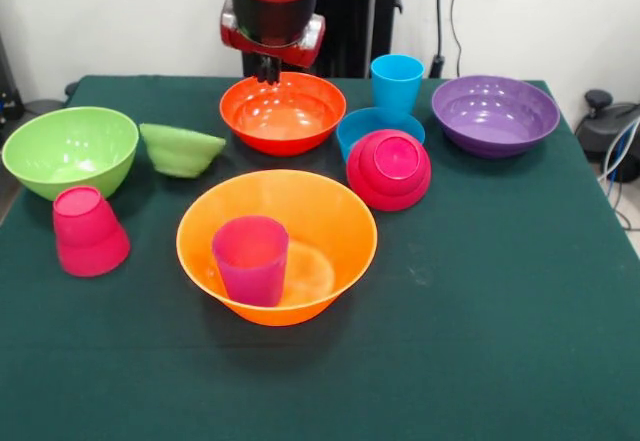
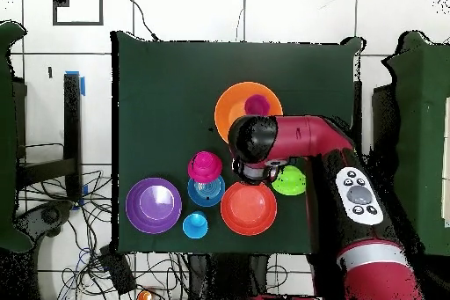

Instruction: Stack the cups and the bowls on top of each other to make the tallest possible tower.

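Front view shows the gripper (image 1: 267,69) hanging high above the near rim of the red-orange bowl (image 1: 283,112); whether its fingers are spread or pressed together I cannot tell. Nearer than that bowl stands the large orange bowl (image 1: 277,245), the tower's base, with the purple-magenta cup (image 1: 250,259) upright inside. Judging by this, moving away from the red-orange bowl is in hand; next comes moving forward to above the large orange bowl.
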You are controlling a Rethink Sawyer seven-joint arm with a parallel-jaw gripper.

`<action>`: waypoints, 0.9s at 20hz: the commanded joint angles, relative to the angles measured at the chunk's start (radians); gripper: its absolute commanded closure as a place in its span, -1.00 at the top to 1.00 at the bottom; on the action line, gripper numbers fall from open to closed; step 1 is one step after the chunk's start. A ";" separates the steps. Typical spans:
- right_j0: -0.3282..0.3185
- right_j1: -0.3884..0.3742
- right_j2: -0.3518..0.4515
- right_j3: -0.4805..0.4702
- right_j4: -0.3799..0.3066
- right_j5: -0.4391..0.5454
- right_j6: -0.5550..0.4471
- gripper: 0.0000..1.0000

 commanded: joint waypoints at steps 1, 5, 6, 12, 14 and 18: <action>-0.052 0.038 0.113 0.021 -0.050 -0.164 -0.216 -1.00; -0.118 0.028 0.227 0.056 -0.002 -0.573 -0.105 -1.00; -0.123 0.023 0.239 0.058 -0.011 -0.650 -0.070 -1.00; -0.153 -0.005 0.291 0.075 -0.008 -0.774 -0.021 -1.00; -0.134 -0.029 0.257 0.056 -0.012 -0.763 -0.011 -1.00; -0.109 -0.016 0.223 -0.012 0.008 -0.752 -0.009 -1.00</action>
